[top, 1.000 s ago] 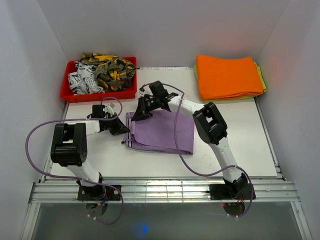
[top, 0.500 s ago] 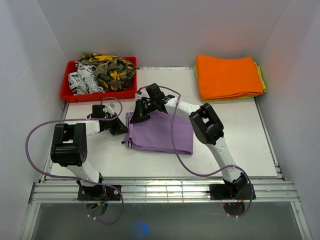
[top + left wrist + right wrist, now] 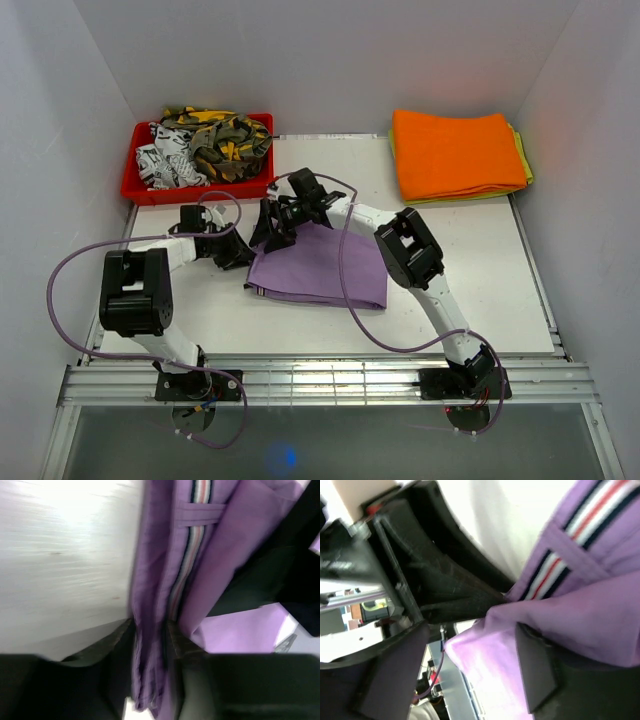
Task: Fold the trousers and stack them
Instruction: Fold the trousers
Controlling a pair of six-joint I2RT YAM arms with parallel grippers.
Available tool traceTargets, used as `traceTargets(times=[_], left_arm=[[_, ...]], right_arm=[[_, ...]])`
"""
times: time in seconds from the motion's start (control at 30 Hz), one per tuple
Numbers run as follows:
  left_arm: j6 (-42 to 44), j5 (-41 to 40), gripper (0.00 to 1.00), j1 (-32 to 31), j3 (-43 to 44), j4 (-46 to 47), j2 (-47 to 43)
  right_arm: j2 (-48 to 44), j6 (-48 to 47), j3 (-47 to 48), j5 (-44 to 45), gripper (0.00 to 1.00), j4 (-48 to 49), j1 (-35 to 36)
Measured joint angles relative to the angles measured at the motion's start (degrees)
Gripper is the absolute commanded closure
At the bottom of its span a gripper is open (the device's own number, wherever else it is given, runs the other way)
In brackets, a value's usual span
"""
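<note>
The folded trousers (image 3: 325, 268) are laid near the red bin (image 3: 196, 188). Soft, limp cloth is judged; the striped waistband (image 3: 192, 540) is best pinched. The right gripper (image 3: 272, 232) is spread. Cloth lies between the fingers of the left gripper (image 3: 242, 257).

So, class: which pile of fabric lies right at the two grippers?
The folded lilac trousers mid-table; the orange stack sits far right, the patterned garments fill the red bin.

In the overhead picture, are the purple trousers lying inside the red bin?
No, the trousers lie folded on the table between the two arms, while the red bin holds only patterned garments.
</note>
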Motion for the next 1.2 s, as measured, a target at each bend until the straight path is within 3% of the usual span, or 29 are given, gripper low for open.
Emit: traceTargets(times=[0.07,0.13,0.23,0.33,0.47,0.6,0.73,0.83,0.87,1.07,1.2], left_arm=[[1.44,-0.96,0.37,2.12,0.74,-2.95,-1.55],[3.02,-2.71,0.35,5.70,1.60,-5.66,-4.00],[7.06,-3.17,0.34,11.10,5.27,-9.77,-7.65],[11.04,-0.39,0.35,12.37,9.81,-10.75,-10.34],[13.94,8.04,0.38,8.09,12.15,-8.96,-13.64],[10.69,14.84,0.39,-1.40,11.54,-3.48,-12.04],[2.56,18.32,0.39,-7.54,8.87,5.60,-4.98],[-2.78,18.23,0.39,-7.63,8.81,11.91,4.24],[-3.67,17.84,0.39,-7.37,9.01,13.18,7.23],[-6.08,20.11,0.41,-3.93,13.81,14.62,18.05],[-0.66,20.11,0.37,-1.49,19.85,9.31,19.71]], right_arm=[[-1.25,-0.39,0.00,-0.87,0.08,-0.13,-0.37],[-3.87,-1.75,-0.66,-1.84,0.02,-0.15,-1.20],[-10.95,-5.33,-4.00,-3.98,0.09,-1.11,-3.65],[-21.18,-11.67,-10.25,-5.51,0.08,-3.45,-7.48],[-36.04,-21.97,-23.34,-5.95,0.03,-8.48,-13.62],[-44.06,-30.08,-36.39,-6.64,0.02,-13.27,-18.47],[-43.89,-36.50,-46.51,-6.80,0.00,-17.18,-19.76],[-41.90,-40.19,-50.12,-6.75,0.00,-19.30,-19.93],[-40.72,-41.79,-50.77,-6.73,0.04,-19.89,-20.15],[-32.09,-48.76,-49.11,-7.85,0.07,-23.06,-24.28],[-29.38,-52.06,-42.73,-6.47,0.09,-26.69,-25.62]])
